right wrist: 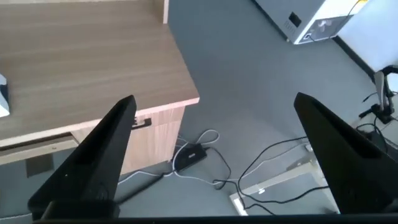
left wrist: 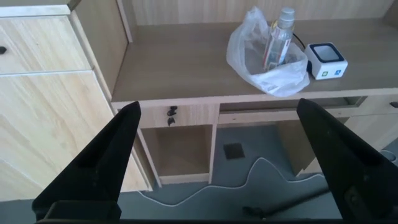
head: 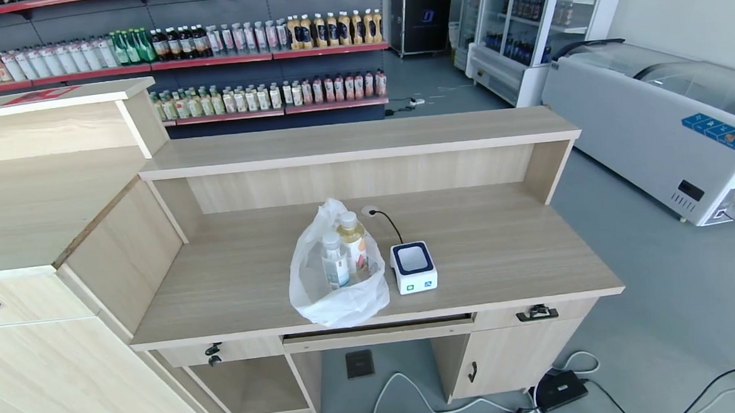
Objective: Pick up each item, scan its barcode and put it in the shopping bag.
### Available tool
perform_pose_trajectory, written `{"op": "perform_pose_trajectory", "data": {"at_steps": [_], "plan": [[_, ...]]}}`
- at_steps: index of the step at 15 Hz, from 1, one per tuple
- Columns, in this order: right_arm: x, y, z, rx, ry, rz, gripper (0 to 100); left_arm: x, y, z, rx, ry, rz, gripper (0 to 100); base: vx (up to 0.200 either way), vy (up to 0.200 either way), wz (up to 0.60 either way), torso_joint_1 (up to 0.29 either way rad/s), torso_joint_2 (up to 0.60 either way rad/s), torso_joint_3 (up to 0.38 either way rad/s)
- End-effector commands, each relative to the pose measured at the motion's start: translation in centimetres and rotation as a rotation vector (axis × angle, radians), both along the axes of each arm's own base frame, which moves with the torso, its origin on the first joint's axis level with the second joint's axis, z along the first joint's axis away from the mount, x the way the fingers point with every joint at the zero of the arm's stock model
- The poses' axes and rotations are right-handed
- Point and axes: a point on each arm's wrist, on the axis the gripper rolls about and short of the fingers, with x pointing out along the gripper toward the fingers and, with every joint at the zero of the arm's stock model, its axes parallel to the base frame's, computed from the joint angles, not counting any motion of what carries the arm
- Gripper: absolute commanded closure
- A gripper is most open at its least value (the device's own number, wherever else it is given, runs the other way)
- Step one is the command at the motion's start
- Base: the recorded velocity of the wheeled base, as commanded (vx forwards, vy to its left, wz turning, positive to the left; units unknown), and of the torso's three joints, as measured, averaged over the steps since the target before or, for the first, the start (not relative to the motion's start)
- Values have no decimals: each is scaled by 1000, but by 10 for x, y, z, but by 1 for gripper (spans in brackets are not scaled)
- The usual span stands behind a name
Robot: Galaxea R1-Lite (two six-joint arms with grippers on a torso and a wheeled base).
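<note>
A white shopping bag [head: 338, 302] stands open on the wooden desk [head: 502, 250], holding two upright bottles: a clear one [head: 334, 258] and a taller yellowish one [head: 352, 235]. Just right of the bag sits the white barcode scanner [head: 413, 266], its black cable running back. In the left wrist view the bag [left wrist: 273, 78], a bottle [left wrist: 281, 37] and the scanner [left wrist: 327, 59] lie well ahead. My left gripper [left wrist: 214, 162] hangs open and empty over the floor in front of the desk. My right gripper [right wrist: 214, 155] is open and empty above the floor, off the desk's [right wrist: 81, 68] right end.
A raised ledge [head: 358, 144] runs along the desk's back. A tall wooden cabinet [head: 34, 205] adjoins on the left. Cables and a power brick [head: 559, 390] lie on the floor below. A chest freezer [head: 652, 122] stands at the right, drink shelves [head: 208, 51] behind.
</note>
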Motion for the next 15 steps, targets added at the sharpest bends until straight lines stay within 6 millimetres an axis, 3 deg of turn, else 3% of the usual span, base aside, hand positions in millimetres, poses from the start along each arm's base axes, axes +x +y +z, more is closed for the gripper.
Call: {"op": "perform_pose_trajectory", "data": {"at_steps": [1, 2, 6, 10, 15], "plan": [[-47, 18, -29, 44, -46, -2, 0, 0, 0, 0, 0, 0, -1, 0, 0, 0, 0, 0, 0, 0], [-62, 25, -41, 41, -62, 24, 0, 0, 0, 0, 0, 0, 1, 0, 0, 0, 0, 0, 0, 0], [-95, 40, -52, 57, -137, 180, 0, 0, 0, 0, 0, 1, -1, 0, 0, 0, 0, 0, 0, 0], [-138, 46, -86, 84, -169, 219, 0, 0, 0, 0, 0, 1, -1, 0, 0, 0, 0, 0, 0, 0], [-145, 43, -93, 109, -206, 224, 0, 0, 0, 0, 0, 1, -1, 0, 0, 0, 0, 0, 0, 0]]}}
